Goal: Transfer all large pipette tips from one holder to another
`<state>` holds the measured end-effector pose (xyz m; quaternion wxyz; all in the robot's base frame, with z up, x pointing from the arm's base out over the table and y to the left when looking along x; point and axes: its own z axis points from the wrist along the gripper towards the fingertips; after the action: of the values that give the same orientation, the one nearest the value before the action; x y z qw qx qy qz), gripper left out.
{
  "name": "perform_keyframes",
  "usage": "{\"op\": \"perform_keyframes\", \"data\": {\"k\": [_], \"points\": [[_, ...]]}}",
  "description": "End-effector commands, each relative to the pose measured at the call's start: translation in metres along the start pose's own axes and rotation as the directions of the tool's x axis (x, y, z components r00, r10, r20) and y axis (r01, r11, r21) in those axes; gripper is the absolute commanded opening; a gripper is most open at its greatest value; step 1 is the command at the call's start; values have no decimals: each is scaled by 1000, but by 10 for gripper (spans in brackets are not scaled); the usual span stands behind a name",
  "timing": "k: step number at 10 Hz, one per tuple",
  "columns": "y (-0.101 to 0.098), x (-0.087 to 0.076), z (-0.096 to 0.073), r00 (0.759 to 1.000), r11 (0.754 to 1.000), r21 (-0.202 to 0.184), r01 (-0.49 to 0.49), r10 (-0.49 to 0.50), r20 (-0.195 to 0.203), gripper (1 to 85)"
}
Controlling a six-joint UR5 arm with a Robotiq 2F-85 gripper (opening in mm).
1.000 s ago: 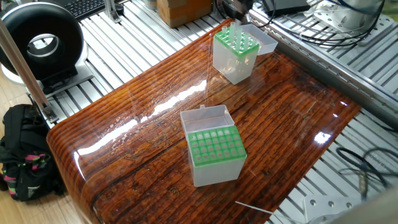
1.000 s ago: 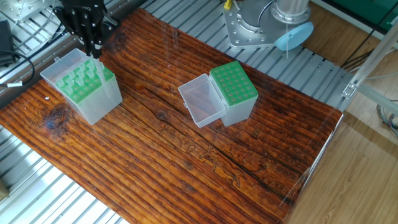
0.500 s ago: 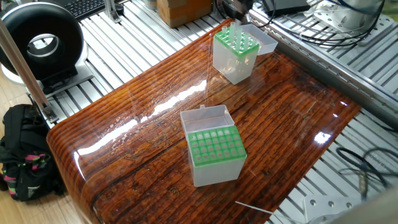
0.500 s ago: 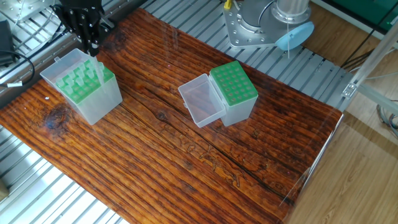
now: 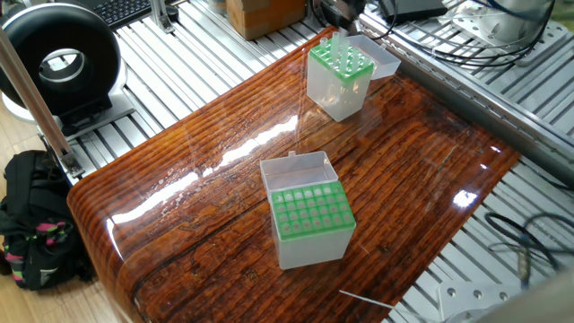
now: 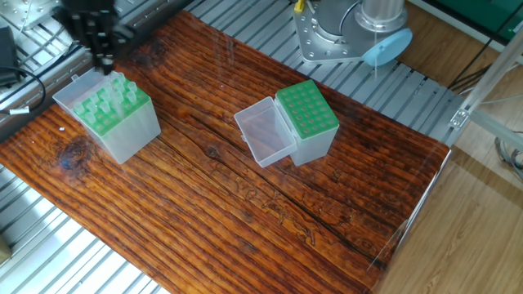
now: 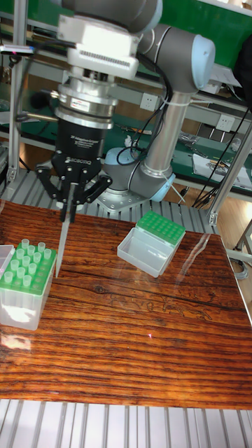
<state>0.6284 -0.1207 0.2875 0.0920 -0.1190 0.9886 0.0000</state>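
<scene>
While the two side cameras blur or crop the arm, the tall fixed view shows it plainly, so that view carries most of the detail. Taking the partly filled holder (image 7: 26, 294) at the far left of the tabletop (image 7: 126, 336) as the landmark, its green rack carries rows of large pipette tips (image 7: 28, 255) standing upright. Just right of that holder's right edge, one held tip (image 7: 61, 241) hangs vertically with its point level with the rack top, apart from the box. Directly above it the gripper (image 7: 71, 203) has its fingers drawn together on the upper end of this tip. Well to the right of the landmark stands the second holder (image 7: 161, 231) with its clear lid (image 7: 143, 253) folded open. From the other fixed view the gripper (image 6: 96, 49) is only a dark smear above the same landmark holder (image 6: 110, 118), and its grasp cannot be read there.
</scene>
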Motion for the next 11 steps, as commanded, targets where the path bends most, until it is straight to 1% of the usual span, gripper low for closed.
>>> {"op": "perform_keyframes", "data": {"k": [1,2,3,5,7,9,11], "points": [[-5,-14,-4,1000,999,-33,1,-1,12,57],[-1,-7,-4,1000,1000,-15,-3,3,14,53],[-1,0,-3,1000,1000,-8,-7,7,13,47],[-11,11,0,1000,1000,-8,13,-13,15,50],[-17,23,-1,1000,1000,-4,13,-13,-8,53],[-13,24,-2,1000,1000,-20,6,-6,-7,53],[-17,27,2,1000,1000,-22,14,-14,-18,53]]}}
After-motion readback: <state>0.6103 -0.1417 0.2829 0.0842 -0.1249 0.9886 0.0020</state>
